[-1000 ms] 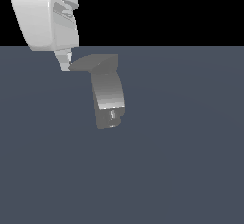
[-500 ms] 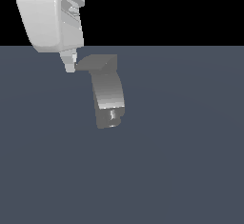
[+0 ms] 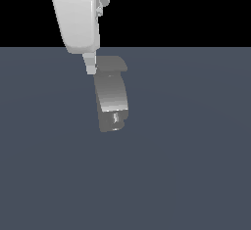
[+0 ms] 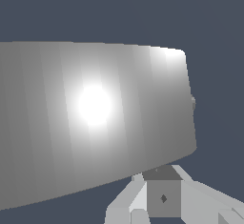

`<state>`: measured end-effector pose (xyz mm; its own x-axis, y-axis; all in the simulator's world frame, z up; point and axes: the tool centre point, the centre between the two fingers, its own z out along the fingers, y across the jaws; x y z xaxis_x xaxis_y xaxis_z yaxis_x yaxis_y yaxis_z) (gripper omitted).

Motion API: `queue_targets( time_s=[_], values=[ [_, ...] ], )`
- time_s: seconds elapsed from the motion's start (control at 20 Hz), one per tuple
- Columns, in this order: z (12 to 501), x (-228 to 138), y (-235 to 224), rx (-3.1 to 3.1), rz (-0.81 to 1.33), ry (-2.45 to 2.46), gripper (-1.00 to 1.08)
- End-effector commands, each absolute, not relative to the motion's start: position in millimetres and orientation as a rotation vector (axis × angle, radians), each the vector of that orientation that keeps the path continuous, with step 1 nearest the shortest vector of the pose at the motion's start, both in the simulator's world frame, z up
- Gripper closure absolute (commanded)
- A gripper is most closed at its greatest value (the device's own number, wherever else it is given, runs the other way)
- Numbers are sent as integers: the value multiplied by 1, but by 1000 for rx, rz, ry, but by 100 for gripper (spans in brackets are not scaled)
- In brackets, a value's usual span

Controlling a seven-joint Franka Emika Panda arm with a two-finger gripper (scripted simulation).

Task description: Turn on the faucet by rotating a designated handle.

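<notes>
The faucet (image 3: 112,99) is a shiny grey curved body with a small round opening at its lower end. It fills most of the wrist view as a broad bright surface (image 4: 95,118). Its handle (image 3: 113,63) shows as a flat dark grey plate lying on top of the body. My gripper (image 3: 90,66) hangs from the white hand, on the exterior view's left of the handle and right against its edge. The fingers appear as one narrow stub with no gap, and nothing is held between them. In the wrist view the gripper (image 4: 163,198) sits just under the faucet body.
A flat blue-grey floor (image 3: 196,165) surrounds the faucet, with black background above it. The white arm link (image 3: 76,18) stands directly above the handle's left side in the exterior view.
My gripper has moved toward the exterior view's right. The handle, which earlier jutted out to the left, has swung round and now lies over the faucet's top.
</notes>
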<state>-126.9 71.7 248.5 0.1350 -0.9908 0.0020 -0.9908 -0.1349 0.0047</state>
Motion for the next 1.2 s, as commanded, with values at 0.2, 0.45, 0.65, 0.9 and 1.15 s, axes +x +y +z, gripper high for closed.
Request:
queue_targets(
  time_s=[0.2,0.45,0.65,0.9,1.15],
  values=[
    [249,-121,20,2335,0,-2103,108],
    [249,-120,-3,2333,0,-2104,108],
    [249,-111,4,2356,1,-2078,108],
    [248,-96,-11,2351,1,-2083,108],
    [248,-82,-26,2347,1,-2088,108]
  ],
)
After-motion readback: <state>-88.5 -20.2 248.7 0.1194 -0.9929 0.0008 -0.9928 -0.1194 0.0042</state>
